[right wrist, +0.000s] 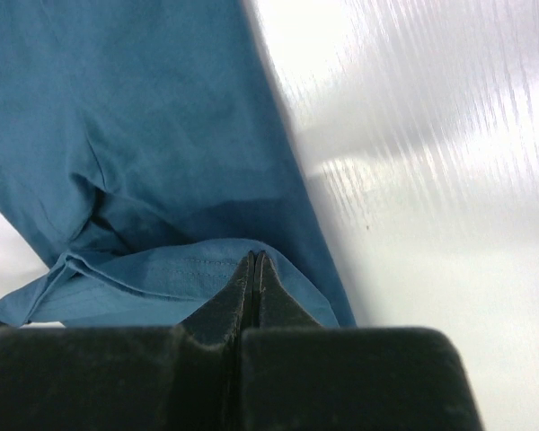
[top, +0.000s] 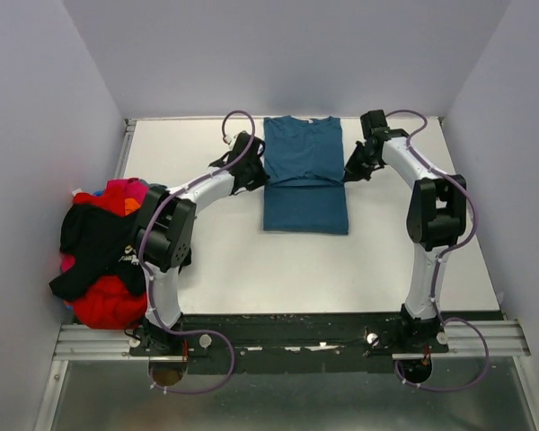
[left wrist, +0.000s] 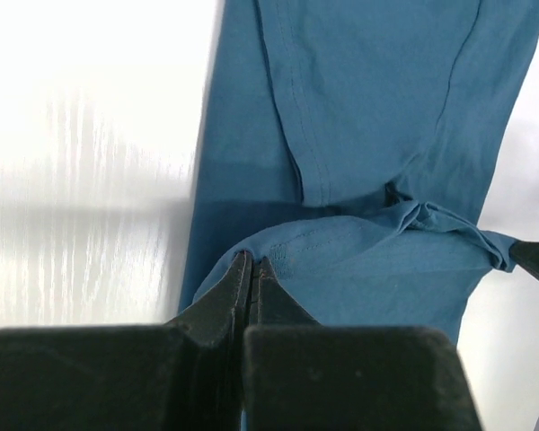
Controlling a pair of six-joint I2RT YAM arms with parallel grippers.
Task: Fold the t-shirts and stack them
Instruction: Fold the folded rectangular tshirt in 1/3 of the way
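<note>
**Both claws pinching the teal shirt mid-fold**

The teal shirt (top: pixel 305 175) is lying flat on the table (top: pixel 251 269), toward twelve o'clock from the middle, with its collar at the far end. The left claw (top: pixel 254 172) is sitting at the shirt's nine o'clock edge and the right claw (top: pixel 352 169) at its three o'clock edge. Both are closed tight, each nipping a raised ridge of teal cloth. The other shirts (top: pixel 103 247) are heaped out at nine o'clock. To my eye a crosswise fold is underway. The claws should be lifting level and travelling together, holding the cloth taut between them without dragging the layer beneath.
</note>
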